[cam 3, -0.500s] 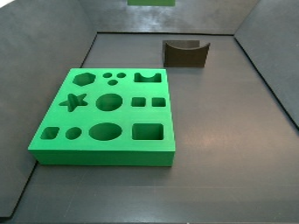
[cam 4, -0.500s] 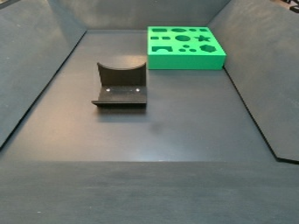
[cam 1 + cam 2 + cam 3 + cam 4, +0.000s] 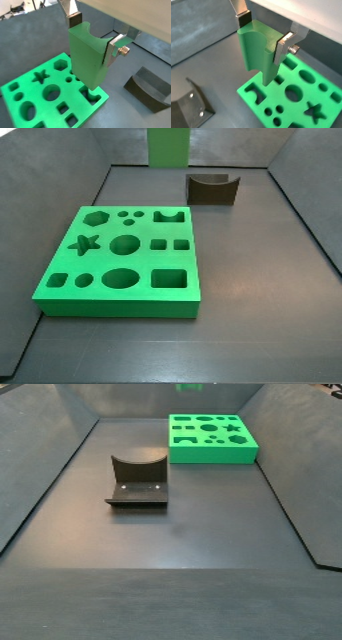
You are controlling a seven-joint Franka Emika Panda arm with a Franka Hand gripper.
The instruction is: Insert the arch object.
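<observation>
**A:** Where's the arch (image 3: 87, 57)?

**B:** It stands upright in the gripper (image 3: 95, 35), clamped between the two silver fingers (image 3: 75, 20), which are closed on its upper end from opposite sides. Its curved notch faces sideways.

**A:** And in the scene?

**B:** It's raised at the far end (image 3: 167, 146), with its lower end over the edge of the board (image 3: 27, 95) by the arch-shaped hole. The fixture (image 3: 211, 190) sits on the floor to the far right, apart from both.
</observation>
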